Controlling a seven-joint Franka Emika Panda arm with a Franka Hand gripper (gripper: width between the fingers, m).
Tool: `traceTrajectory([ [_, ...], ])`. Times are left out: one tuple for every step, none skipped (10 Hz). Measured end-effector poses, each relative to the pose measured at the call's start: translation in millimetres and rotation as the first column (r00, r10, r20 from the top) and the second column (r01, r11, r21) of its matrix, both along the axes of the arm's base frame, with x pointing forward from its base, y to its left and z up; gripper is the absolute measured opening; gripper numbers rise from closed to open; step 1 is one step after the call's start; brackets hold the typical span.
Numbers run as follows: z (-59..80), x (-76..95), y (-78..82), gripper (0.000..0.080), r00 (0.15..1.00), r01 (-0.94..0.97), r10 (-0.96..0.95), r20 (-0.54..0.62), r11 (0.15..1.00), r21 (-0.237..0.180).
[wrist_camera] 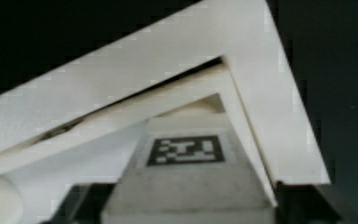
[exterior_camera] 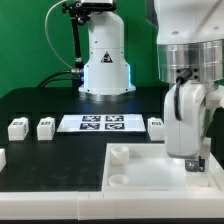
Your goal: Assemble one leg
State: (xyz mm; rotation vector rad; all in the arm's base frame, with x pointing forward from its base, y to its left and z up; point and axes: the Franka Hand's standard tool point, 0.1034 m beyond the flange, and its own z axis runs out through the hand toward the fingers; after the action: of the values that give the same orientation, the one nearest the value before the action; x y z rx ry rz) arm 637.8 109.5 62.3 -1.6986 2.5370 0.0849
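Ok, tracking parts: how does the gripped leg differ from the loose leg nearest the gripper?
The held leg is clamped in the gripper over a corner of the large white piece; the loose leg rests on the table. The held leg's tag faces the wrist camera; the loose leg's faces up. Both are white blocks.

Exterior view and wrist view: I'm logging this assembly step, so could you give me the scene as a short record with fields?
gripper: low over the big white tray piece, fingertips near its surface
held part: a leg with a tag, between the fingers in the wrist view
loose legs: two at the exterior view's left, one beside the arm
marker board: flat on the table behind the tray
table: black
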Motion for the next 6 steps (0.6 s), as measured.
traceTrajectory([
  [0.0, 0.0, 0.5, 0.0589, 1.000, -0.001, 0.001, 0.001, 1.000, 0.000],
  [1.3, -4.8, 6.3, 0.0589, 1.000, -0.025, 0.025, 0.001, 1.000, 0.000],
  [8.3, -12.2, 14.6, 0.0639, 0.998, -0.055, 0.055, 0.002, 0.998, 0.005],
  [22.3, -16.0, 22.9, 0.0646, 0.997, -0.079, 0.079, 0.014, 0.997, 0.014],
  [33.8, -17.6, 26.8, 0.0646, 0.996, -0.085, 0.085, 0.025, 0.996, 0.023],
  [31.3, -18.5, 25.4, 0.0646, 0.996, -0.084, 0.083, 0.021, 0.996, 0.021],
])
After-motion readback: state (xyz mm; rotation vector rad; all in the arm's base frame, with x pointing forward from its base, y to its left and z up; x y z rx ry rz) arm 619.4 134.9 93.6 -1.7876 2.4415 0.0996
